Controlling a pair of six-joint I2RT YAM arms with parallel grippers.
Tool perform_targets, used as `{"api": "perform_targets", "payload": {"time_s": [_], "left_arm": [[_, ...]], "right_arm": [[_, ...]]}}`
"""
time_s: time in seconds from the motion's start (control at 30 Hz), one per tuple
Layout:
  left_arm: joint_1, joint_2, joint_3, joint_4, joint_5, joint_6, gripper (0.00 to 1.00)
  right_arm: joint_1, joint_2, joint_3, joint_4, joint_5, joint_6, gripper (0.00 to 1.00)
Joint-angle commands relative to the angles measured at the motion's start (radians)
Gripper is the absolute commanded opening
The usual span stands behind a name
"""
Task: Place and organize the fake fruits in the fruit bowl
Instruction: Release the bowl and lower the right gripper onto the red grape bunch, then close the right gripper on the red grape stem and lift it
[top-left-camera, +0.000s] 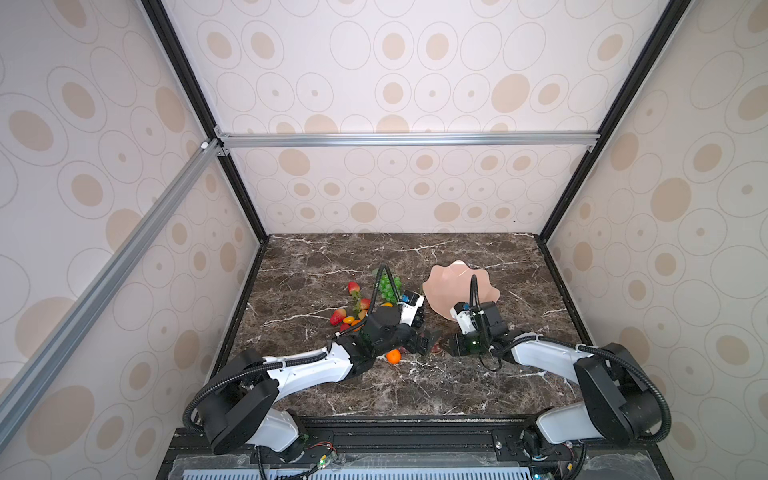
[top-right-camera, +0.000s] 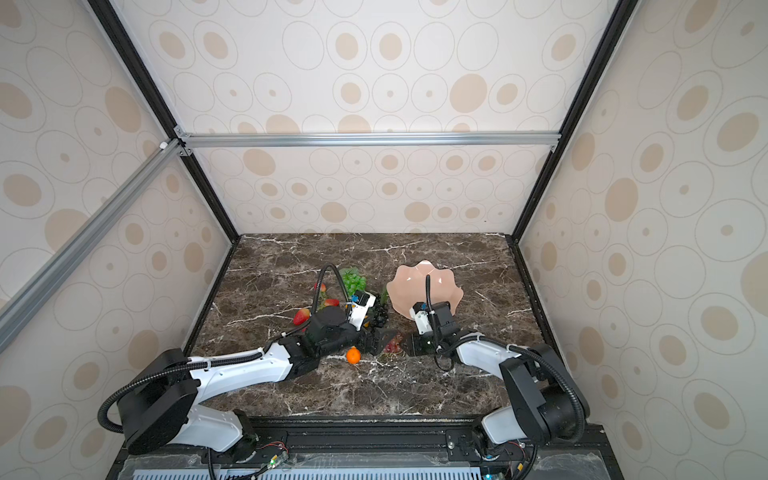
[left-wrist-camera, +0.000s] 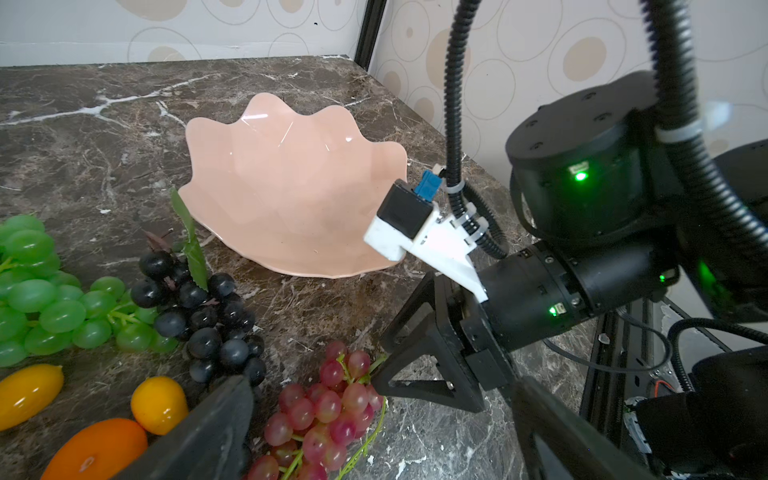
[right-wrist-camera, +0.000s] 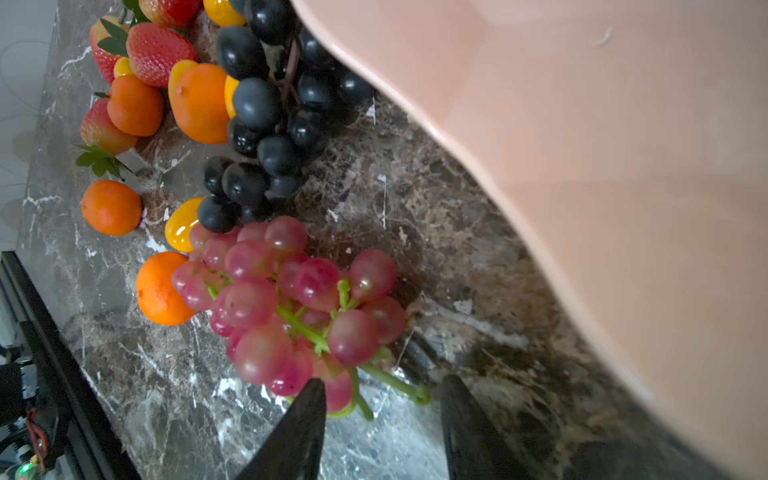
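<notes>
On the marble table (top-left-camera: 374, 395), the bowl (top-left-camera: 451, 282) sits right of centre. All fruit is outside it, piled to its left. Green grapes (top-left-camera: 388, 286) are at the far end of the pile, and black grapes (left-wrist-camera: 203, 316) lie just beside the bowl rim. Strawberries (right-wrist-camera: 160, 52), tangerines (right-wrist-camera: 111, 208) and kumquats (left-wrist-camera: 160, 405) cluster on the pile's left side. The front tangerine (top-left-camera: 393, 356) lies apart, nearer the front edge by the left arm. Red grapes (right-wrist-camera: 291, 303) lie on the table in front of the bowl, between the two grippers.

The left gripper (top-left-camera: 428, 341) is low over the table, jaws spread wide and holding nothing. In the left wrist view the red grapes lie in its gap. The right gripper (right-wrist-camera: 384, 380) faces it from the other side with jaws partly apart. The green stem (right-wrist-camera: 395, 384) of the red grapes lies between its tips, with no pinch visible. One tip is touching a grape or just short of it, cannot tell which.
</notes>
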Motion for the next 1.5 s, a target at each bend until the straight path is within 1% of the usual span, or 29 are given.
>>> {"api": "perform_targets", "payload": {"time_s": [0.0,0.4,0.53,0.6,0.7,0.83,0.93,1.0,1.07,1.23,1.37,1.47], "left_arm": [[-0.009,0.011,0.045,-0.005,0.005,0.010,0.98],[-0.009,0.016,0.057,-0.013,0.006,0.018,0.98],[-0.009,0.015,0.051,-0.010,0.004,0.016,0.98],[-0.009,0.014,0.051,-0.008,0.001,0.016,0.98],[-0.009,0.004,0.040,0.001,-0.008,0.005,0.98],[-0.007,-0.025,0.009,0.020,-0.031,-0.015,0.98],[-0.006,-0.042,-0.007,0.023,-0.042,-0.021,0.98],[-0.006,-0.052,-0.016,0.024,-0.050,-0.022,0.98],[-0.005,-0.058,-0.020,0.023,-0.056,-0.022,0.98],[-0.003,-0.058,-0.021,0.025,-0.053,-0.024,0.98],[-0.003,-0.056,-0.021,0.024,-0.054,-0.023,0.98],[-0.003,-0.051,-0.017,0.020,-0.049,-0.019,0.98]], "right_arm": [[-0.009,0.025,0.036,0.012,-0.079,-0.026,0.50],[-0.009,0.079,0.051,-0.009,-0.243,-0.048,0.48],[-0.002,0.089,0.044,-0.004,-0.324,-0.043,0.45],[0.013,0.090,0.043,-0.008,-0.343,-0.053,0.43],[0.044,0.080,0.052,-0.041,-0.304,-0.078,0.39],[0.061,0.035,0.050,-0.054,-0.179,-0.081,0.36],[0.064,-0.010,0.043,-0.059,-0.115,-0.087,0.35],[0.063,-0.030,0.040,-0.059,-0.096,-0.090,0.35],[0.064,-0.020,0.048,-0.069,-0.094,-0.098,0.35],[0.069,0.056,0.074,-0.067,-0.155,-0.102,0.35],[0.070,0.084,0.081,-0.065,-0.206,-0.108,0.35],[0.077,0.117,0.093,-0.073,-0.216,-0.112,0.35]]}}
